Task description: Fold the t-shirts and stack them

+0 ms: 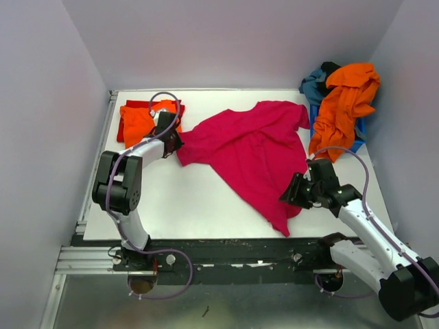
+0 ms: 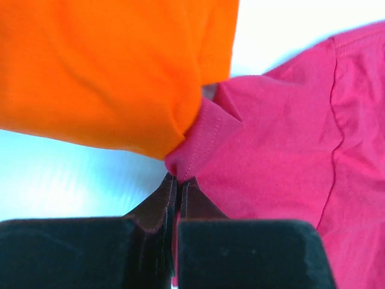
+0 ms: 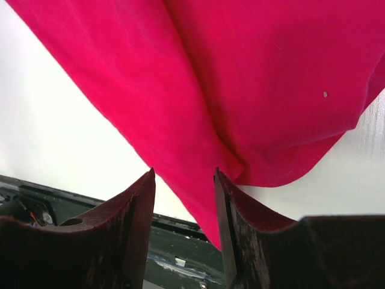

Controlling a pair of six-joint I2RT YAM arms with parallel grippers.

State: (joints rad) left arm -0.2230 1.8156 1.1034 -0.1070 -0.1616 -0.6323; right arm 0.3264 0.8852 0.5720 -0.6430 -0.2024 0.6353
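Cloth, soft, matt, fine knit, stitched hem: magenta-pink t-shirt (image 1: 254, 151). Cloth, matt, smooth: orange t-shirt (image 1: 138, 120), touching the magenta-pink t-shirt's sleeve. Smooth white surface, faint sheen: table (image 1: 192, 199), under the magenta-pink t-shirt.

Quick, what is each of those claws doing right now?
Left gripper: closed, pinching an edge of the pink t-shirt.
Right gripper: open, pink cloth below its fingers, not clamped.

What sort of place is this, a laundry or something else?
Probably a robot lab test cell: plain white walls box in a white table, a left arm and a right arm are bolted at its edge, and a pink shirt lies spread out.
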